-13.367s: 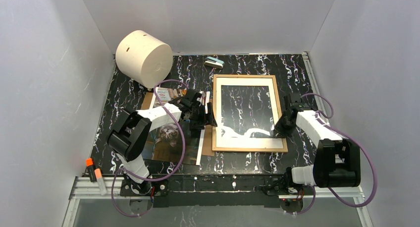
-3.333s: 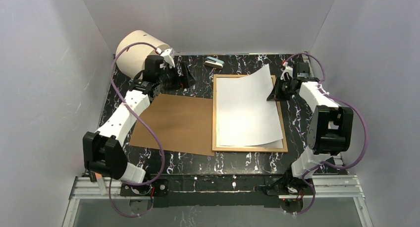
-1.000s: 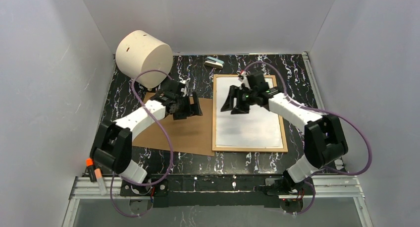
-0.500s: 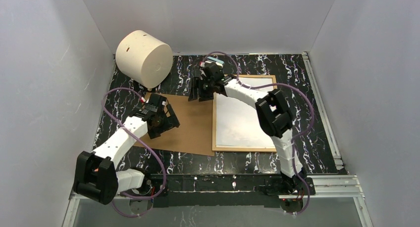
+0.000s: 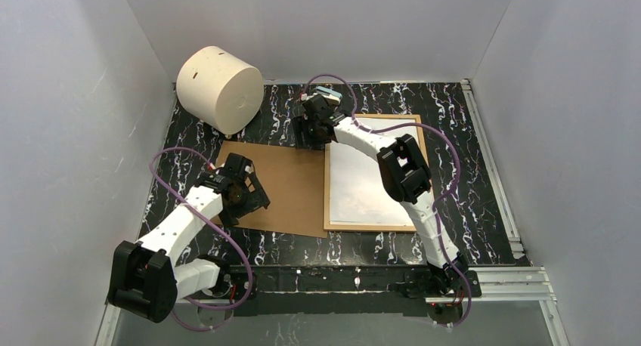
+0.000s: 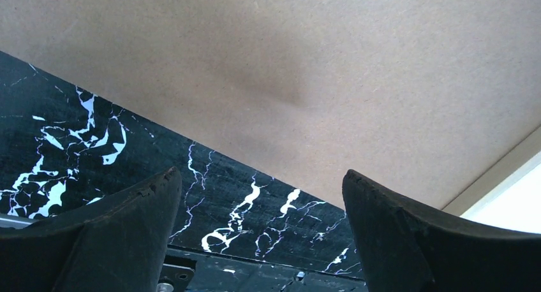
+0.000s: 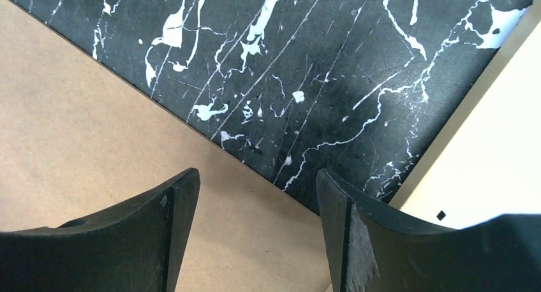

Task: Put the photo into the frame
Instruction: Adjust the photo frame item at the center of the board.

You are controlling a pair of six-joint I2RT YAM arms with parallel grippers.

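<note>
The frame [image 5: 327, 210], thin light wood, lies flat right of centre with a plain white sheet [image 5: 370, 187] filling it. The photo's cat print shows in no view. A brown backing board [image 5: 287, 187] lies flat on the table against the frame's left side. My left gripper [image 5: 243, 197] hovers over the board's near-left part. In the left wrist view it [image 6: 258, 173] is open and empty, above the board's [image 6: 319, 62] near edge. My right gripper [image 5: 311, 131] reaches across to the board's far-right corner. In the right wrist view it [image 7: 256, 172] is open and empty above the board [image 7: 96, 145].
A large cream cylinder [image 5: 221, 88] stands at the far left. A small blue-and-white object [image 5: 331, 95] lies at the far edge behind the right gripper. The table [image 5: 461, 157] is black marble-patterned, walled by white panels, with a metal rail [image 5: 340, 279] along the near edge.
The right arm swung left off the frame to the board's far-right corner. The left gripper pulled back toward me over the board and opened wider.
</note>
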